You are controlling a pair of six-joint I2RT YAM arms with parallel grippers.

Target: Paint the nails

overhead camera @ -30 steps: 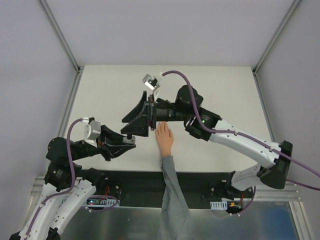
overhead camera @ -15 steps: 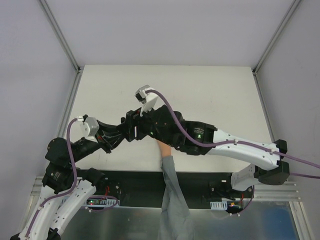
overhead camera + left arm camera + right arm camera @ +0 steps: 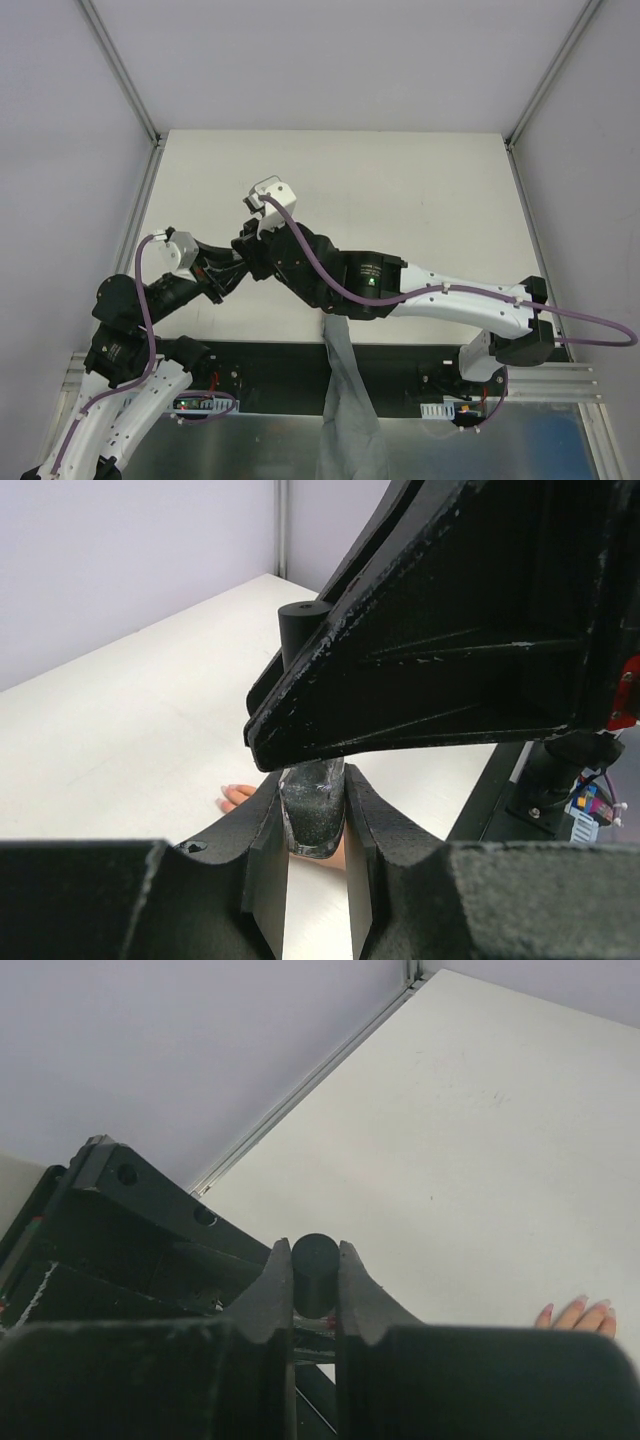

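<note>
Nails [image 3: 578, 1312]: tiny tips on the peach fingers of the mannequin hand [image 3: 582, 1318]. No polish shows on them, though they are too small to judge finely.
Where the hand is: flat on the white desk [image 3: 450, 1110], near its front edge. From overhead the right arm hides it, and only its grey sleeve [image 3: 342, 395] trails off towards the bases.
Progress: by my reading, the task is at the opening step. The bottle is capped, no brush is out, and every nail is left to paint.
Bottle [image 3: 313, 818]: small, dark and glittery, upright above the desk, to the left of the hand.
Left gripper [image 3: 314, 825]: clamped on the body of the bottle, one finger pressed to each side.
Cap [image 3: 314, 1258]: a black cylinder on top of the bottle.
Right gripper [image 3: 314, 1282]: closed on the cap, fingers touching it on both sides.
Arm pose: the right arm reaches high across the front of the desk, over the hand. The left arm reaches inward to meet it, so the two grippers sit together at the bottle.
</note>
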